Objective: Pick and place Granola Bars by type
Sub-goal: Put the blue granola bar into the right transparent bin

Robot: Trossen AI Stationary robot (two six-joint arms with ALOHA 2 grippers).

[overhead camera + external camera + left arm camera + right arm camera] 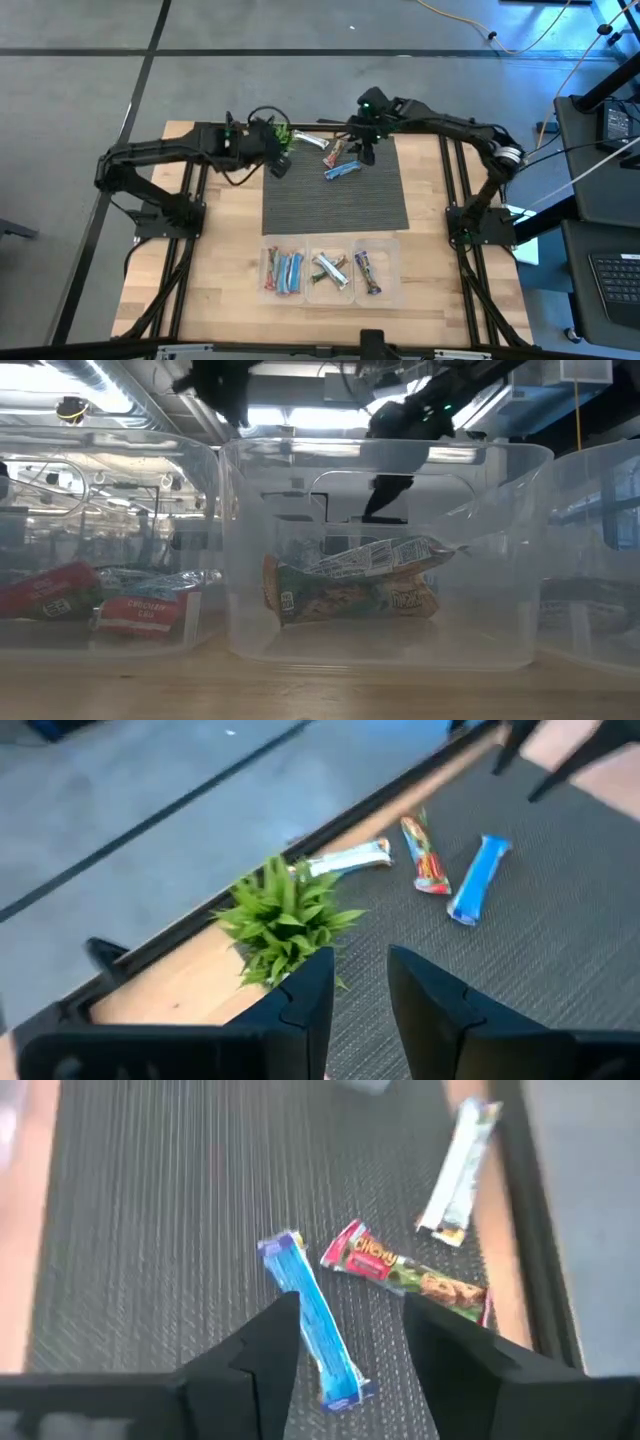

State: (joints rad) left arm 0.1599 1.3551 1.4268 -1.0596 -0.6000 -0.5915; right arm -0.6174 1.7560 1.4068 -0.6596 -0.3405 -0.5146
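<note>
- We see the right gripper [345, 1345] hanging over the far part of the dark ribbed mat [335, 195], fingers spread apart and holding nothing; we judge it is lining up on the blue bar [312, 1320], which lies lengthwise straight under the gap between its fingers
- Just beside that claw's right finger lies the red bar [405, 1272], and farther out past it the silver-white bar [455, 1170] rests at the mat's edge, so three Granola Bars are not yet sorted
- The left gripper [360, 995] is moving near the small green plant [280, 915], its fingers a little apart and empty; the three loose bars lie well ahead of it on the mat
- Well away from both claws, at the table's near edge, three clear bins [330, 272] stand side by side: red and blue bars in one [283, 270], a silver-white one and a green-brown one in the middle [330, 270], dark purple in the third [368, 272], which we take as the sorting by type
- The table [215, 260] is pale wood on a black frame, standing on a grey floor [80, 90]; beyond the bins the level camera shows a lit workshop ceiling
</note>
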